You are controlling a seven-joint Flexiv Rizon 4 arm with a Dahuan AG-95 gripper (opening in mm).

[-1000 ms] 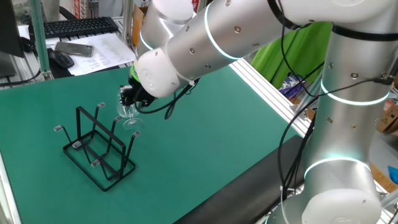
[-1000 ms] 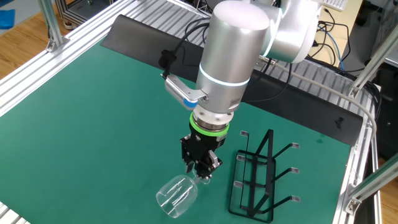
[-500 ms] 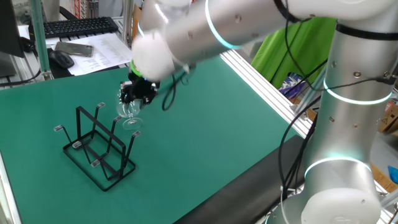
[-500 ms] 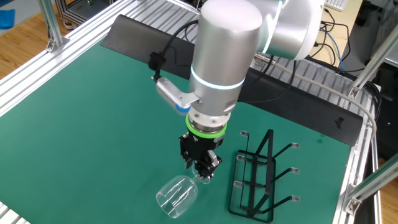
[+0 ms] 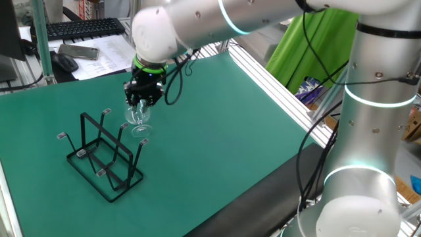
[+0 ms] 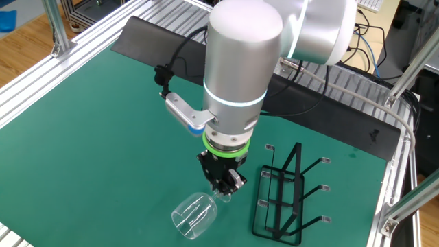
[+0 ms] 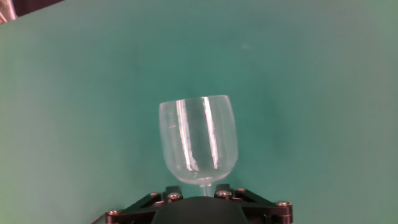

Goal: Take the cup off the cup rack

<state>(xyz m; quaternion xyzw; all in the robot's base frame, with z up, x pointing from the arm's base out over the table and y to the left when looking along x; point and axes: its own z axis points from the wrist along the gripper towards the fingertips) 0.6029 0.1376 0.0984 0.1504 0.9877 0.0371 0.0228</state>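
1 cup (image 6: 195,216), clear and stemmed, lying on the green mat, not held, with the gripper (image 6: 224,191) above its stem; bowl projecting straight out from the fingers, as seen in the hand view (image 7: 198,141) with rim farthest from the camera. Long axis near level, bowl pointing away from the cup rack (image 6: 288,194). Already clear of the prongs: beside the rack, close but apart, on the side nearer the keyboard (image 5: 77,28) in one fixed view, where the gripper (image 5: 142,100) hovers just past the rack (image 5: 105,156) and the cup lies on the mat. Jaws narrow, not closed on the stem. Compared with 1 second ago, cup and gripper nearly unmoved, while the arm's big wrist link has swung upward and back, turning about the tool. Rack unchanged, standing empty.
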